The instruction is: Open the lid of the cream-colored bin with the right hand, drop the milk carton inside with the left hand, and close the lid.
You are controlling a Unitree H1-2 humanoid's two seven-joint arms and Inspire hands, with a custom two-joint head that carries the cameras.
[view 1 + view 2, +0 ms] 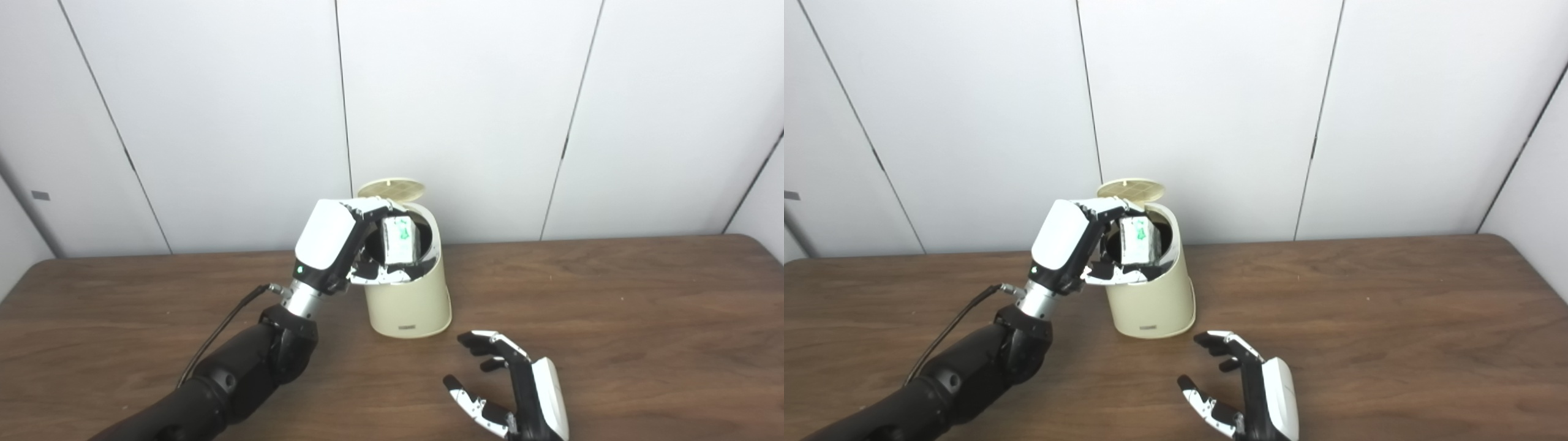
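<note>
The cream-colored bin stands on the table near the wall, its round lid tipped up at the back. My left hand is raised at the bin's mouth, shut on the white milk carton with green print, which hangs upright over the dark opening. In the right eye view the same carton sits between the left hand's fingers. My right hand hovers low over the table in front and to the right of the bin, open, fingers spread, holding nothing.
The brown wooden table runs across the picture, with white wall panels close behind the bin. A black cable hangs along my left forearm.
</note>
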